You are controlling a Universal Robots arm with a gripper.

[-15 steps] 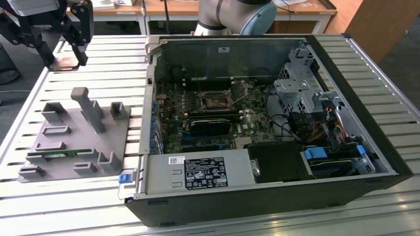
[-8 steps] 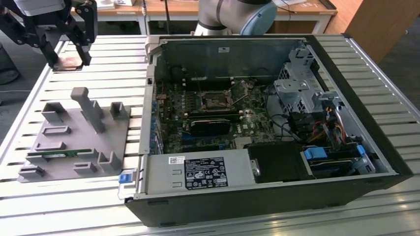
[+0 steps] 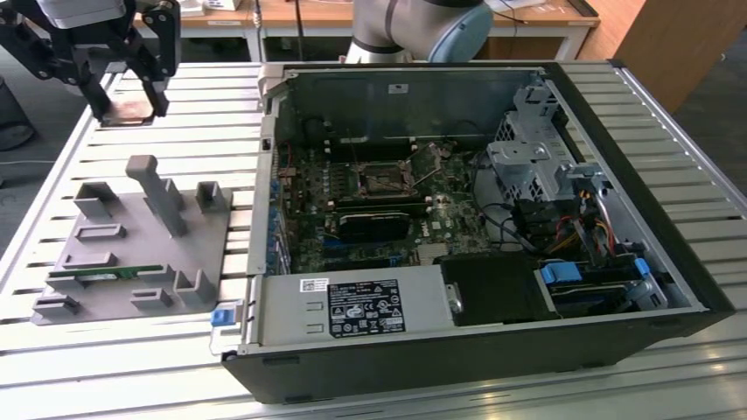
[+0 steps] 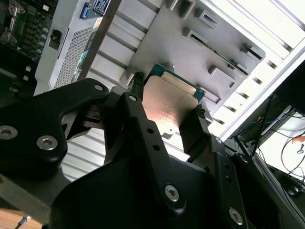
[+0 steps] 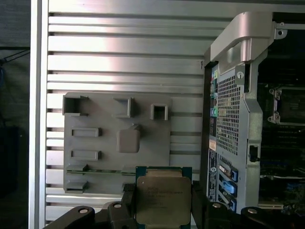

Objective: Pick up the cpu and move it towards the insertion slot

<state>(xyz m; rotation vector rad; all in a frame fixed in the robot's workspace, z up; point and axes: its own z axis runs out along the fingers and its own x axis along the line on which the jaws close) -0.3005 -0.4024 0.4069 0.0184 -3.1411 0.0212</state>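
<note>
While the pincer (image 3: 126,103) grips the cpu (image 5: 163,199) by its edges, it hangs above the grey fixture tray (image 3: 129,249), beside the open computer case (image 3: 467,219).

Slatted table (image 3: 70,367) bearing fixture plate (image 3: 135,254), computer case (image 3: 653,201)

Daylight is flooding the slatted table (image 3: 175,140) unevenly in the exterior view; the computer case (image 3: 467,219) interior is sitting dim. In the second wrist view, upper right is blowing out to white w/ glare reflecting warm off the cpu (image 4: 169,102); foreground gripper (image 4: 164,102) is looking sharp.
</note>
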